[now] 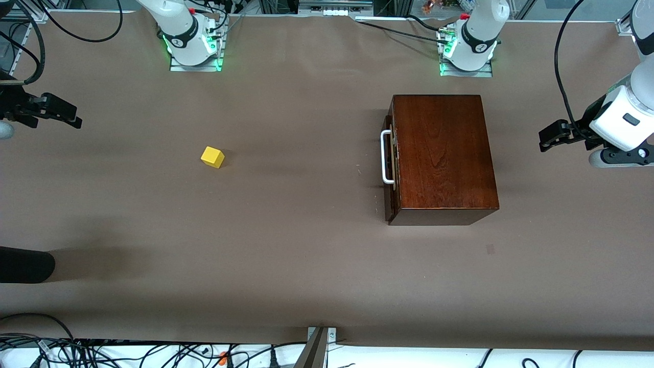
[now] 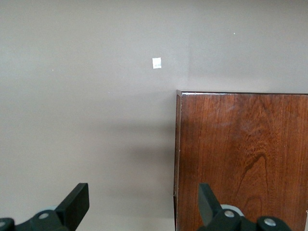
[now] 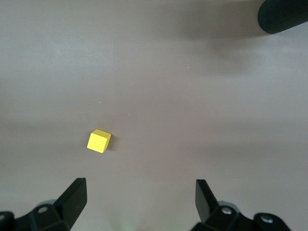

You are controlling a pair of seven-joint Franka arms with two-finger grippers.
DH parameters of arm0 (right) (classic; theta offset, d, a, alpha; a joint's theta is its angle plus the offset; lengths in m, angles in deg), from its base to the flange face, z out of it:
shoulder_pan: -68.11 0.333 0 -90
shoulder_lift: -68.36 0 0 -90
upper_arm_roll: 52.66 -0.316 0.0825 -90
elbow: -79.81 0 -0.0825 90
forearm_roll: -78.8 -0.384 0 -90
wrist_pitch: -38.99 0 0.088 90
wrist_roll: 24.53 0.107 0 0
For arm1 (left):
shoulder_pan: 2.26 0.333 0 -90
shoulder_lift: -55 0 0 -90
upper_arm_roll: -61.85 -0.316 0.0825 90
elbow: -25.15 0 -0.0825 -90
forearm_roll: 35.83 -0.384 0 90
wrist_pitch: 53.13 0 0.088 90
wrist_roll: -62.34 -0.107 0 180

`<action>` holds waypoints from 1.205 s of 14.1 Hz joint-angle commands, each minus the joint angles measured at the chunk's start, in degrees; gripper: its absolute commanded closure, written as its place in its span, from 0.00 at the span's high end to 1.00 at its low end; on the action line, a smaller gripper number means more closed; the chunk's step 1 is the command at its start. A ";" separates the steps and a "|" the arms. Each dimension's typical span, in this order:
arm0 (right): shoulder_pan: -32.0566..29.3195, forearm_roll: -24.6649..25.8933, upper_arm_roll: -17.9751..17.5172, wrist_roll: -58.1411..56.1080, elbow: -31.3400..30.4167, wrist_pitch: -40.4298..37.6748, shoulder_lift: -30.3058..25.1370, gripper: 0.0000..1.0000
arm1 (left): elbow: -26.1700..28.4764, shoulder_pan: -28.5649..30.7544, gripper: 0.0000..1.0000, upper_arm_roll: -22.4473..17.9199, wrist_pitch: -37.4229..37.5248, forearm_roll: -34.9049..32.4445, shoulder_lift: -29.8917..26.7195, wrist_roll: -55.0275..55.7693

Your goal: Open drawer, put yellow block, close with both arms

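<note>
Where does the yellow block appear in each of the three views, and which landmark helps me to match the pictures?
Front view: the yellow block lies alone on the brown table cover, toward the right arm's end, apart from the wooden box.
Right wrist view: the block lies on the cover, ahead of the open right gripper.
Left wrist view: the block is not in it; only the box and cover show.
Shared landmark: the brown table cover.

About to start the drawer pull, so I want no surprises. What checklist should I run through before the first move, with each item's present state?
1. Drawer shut, handle free: ok.
2. Block alone on the table, toward the right arm's end: ok.
3. Left hand open, empty, over the box edge: ok.
4. Right hand open, empty, above the table: ok.
5. Dark thing at the table edge: cannot tell what it is.
</note>
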 commanded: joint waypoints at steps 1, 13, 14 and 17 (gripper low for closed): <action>-0.78 -0.01 -0.55 -0.72 1.55 -0.79 0.26 1.00 | 1.21 0.24 1.00 0.72 -1.47 -0.63 -0.90 -0.17; -0.87 -0.01 -0.46 -1.07 1.90 -0.79 0.26 1.00 | 0.27 0.42 1.00 0.64 -1.57 -0.71 -0.56 -0.25; -0.87 -0.01 -0.46 -1.16 1.90 -0.79 0.26 1.00 | 0.27 0.42 1.00 0.64 -1.66 -0.71 -0.56 -0.25; -0.87 -0.01 -0.37 -1.07 1.99 -0.79 0.26 1.00 | 0.27 0.42 1.00 0.64 -1.66 -0.71 -0.47 -0.17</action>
